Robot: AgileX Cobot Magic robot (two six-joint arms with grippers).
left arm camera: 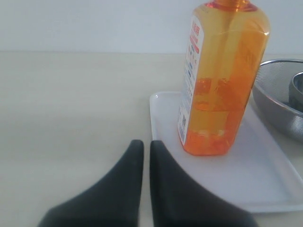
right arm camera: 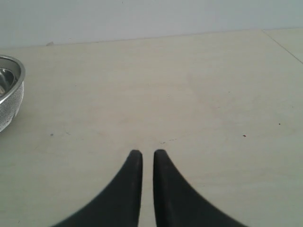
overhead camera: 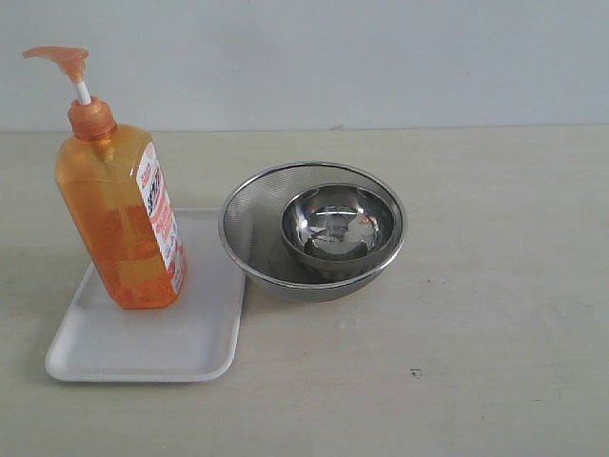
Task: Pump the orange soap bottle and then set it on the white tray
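Left hand (left arm camera: 143, 143) is pressed together, holds nothing and sits near a corner of the flat white rectangular tray (left arm camera: 164, 116). Right hand (right arm camera: 144, 152) is pressed together and empty above the table (right arm camera: 213, 94). The tall translucent orange soap bottle (overhead camera: 119, 228) stands upright on the tray's far half. A round steel mesh bowl (overhead camera: 249, 227), containing a smaller steel bowl (overhead camera: 338, 228), stands just right of the tray.

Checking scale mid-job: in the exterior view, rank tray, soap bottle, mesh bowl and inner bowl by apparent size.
Largest: tray.
Next: soap bottle and mesh bowl, too close to rank.
Smallest: inner bowl.
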